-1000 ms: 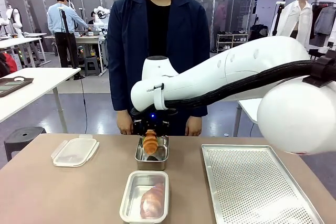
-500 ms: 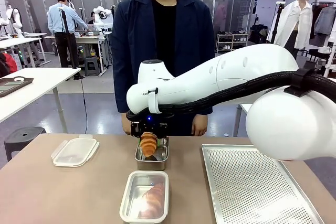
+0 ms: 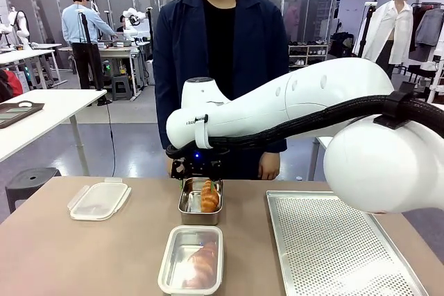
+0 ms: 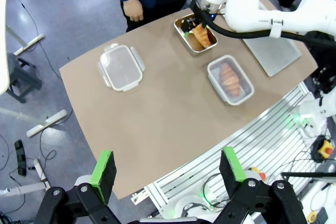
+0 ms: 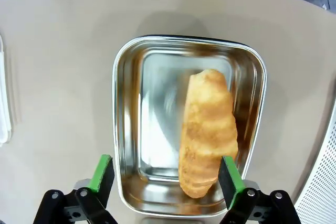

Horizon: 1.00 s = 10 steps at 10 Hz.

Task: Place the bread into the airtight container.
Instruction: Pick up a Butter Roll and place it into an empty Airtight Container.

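Bread [image 5: 207,132] lies in steel container [image 5: 126,129], toward one side wall, directly below right gripper [image 5: 165,174]. We see its jaws spread wide, right-hand green pad still touching bread, the other clear of it. Container sits under gripper [image 3: 195,169] in front view. Left gripper [image 4: 168,167] wide open, well apart, holding nothing.

A perforated metal tray [image 3: 340,247] lies flat on the brown table [image 3: 69,254], at the right side. Left of it, near the front edge, sits 1 white-rimmed container [image 3: 191,260] holding a croissant [image 3: 201,263]. A clear plastic lid [image 3: 99,199] with side latches rests well apart on the left. Behind the table stands a person in a dark jacket [image 3: 220,53].
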Each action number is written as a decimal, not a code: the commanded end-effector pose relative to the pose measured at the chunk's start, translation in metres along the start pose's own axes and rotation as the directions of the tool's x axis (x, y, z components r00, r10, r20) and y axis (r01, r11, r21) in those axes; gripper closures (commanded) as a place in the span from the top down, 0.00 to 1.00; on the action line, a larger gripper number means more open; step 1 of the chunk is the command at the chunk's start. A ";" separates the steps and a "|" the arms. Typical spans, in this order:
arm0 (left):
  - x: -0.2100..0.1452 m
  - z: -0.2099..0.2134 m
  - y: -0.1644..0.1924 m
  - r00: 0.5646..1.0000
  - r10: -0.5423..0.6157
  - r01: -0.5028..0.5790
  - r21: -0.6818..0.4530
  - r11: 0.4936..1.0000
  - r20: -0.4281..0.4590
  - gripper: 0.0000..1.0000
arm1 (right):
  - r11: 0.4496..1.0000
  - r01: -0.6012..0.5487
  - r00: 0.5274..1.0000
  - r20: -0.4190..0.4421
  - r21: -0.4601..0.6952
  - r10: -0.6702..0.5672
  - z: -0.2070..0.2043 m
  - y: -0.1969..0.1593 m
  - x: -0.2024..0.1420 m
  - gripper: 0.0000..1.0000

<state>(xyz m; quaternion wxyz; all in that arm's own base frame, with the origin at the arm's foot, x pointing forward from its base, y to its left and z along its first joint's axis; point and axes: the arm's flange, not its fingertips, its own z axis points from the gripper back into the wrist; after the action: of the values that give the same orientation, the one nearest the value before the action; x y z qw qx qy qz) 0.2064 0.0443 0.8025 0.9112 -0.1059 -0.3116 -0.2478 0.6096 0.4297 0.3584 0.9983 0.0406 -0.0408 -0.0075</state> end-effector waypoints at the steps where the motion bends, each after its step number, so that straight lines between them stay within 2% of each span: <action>1: 0.001 0.002 -0.001 1.000 -0.008 0.008 -0.010 1.000 -0.006 1.00 | 1.000 -0.001 1.000 0.000 0.000 0.001 0.000 0.001 -0.001 1.00; 10: 0.001 0.002 -0.001 1.000 -0.008 0.008 -0.010 1.000 -0.006 1.00 | 1.000 -0.001 1.000 0.000 0.000 0.001 0.000 0.001 -0.001 1.00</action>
<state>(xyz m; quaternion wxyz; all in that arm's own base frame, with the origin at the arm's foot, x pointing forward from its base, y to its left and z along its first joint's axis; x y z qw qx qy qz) 0.2064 0.0443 0.8025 0.9112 -0.1059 -0.3116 -0.2478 0.6091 0.4297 0.3575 0.9984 0.0402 -0.0399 -0.0068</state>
